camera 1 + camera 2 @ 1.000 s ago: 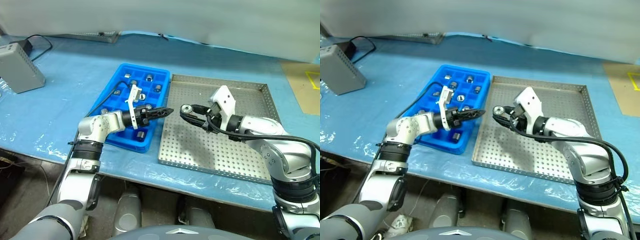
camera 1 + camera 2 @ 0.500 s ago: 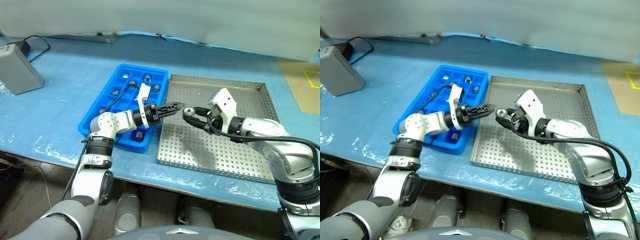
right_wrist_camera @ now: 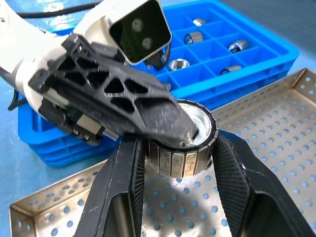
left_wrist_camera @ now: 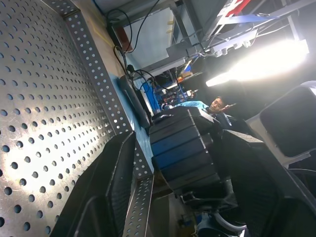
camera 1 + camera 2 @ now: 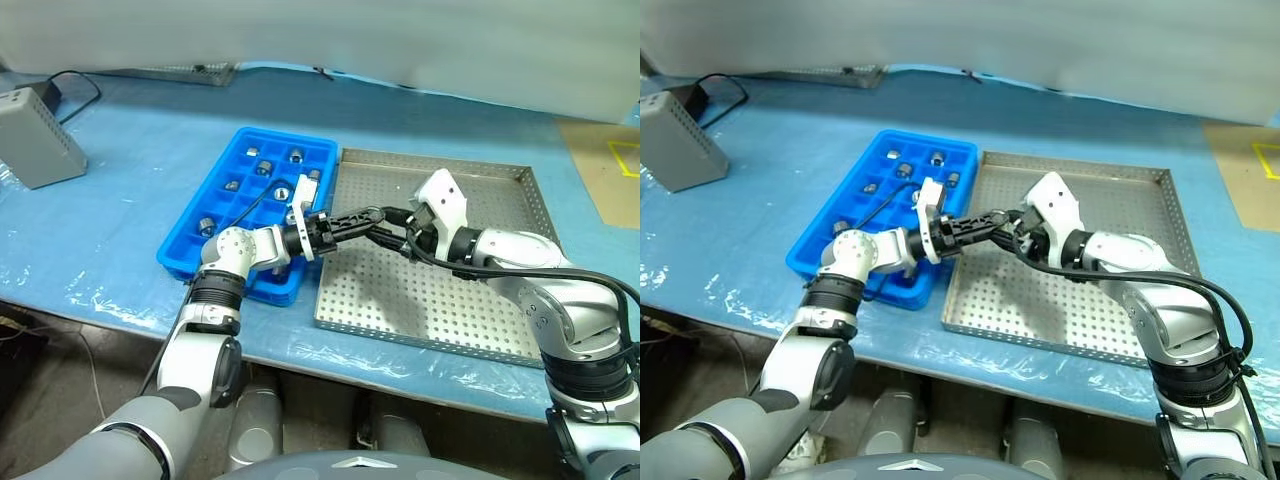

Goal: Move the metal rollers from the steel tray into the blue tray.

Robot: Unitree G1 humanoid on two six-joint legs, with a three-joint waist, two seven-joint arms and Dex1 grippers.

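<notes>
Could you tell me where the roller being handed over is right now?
The roller sits between the right gripper fingers, above the steel tray near its blue tray side, with the left gripper reaching it.

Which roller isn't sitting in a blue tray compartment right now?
The roller clamped in the right pincer above the steel tray; the others lie in blue tray compartments.

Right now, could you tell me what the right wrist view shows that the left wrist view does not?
Right wrist view: the right end effector clamps a metal roller, with the left end effector at that roller, and the blue tray holding more rollers. Left wrist view: a person and equipment beyond the table. Shared: the steel tray, perforated.
</notes>
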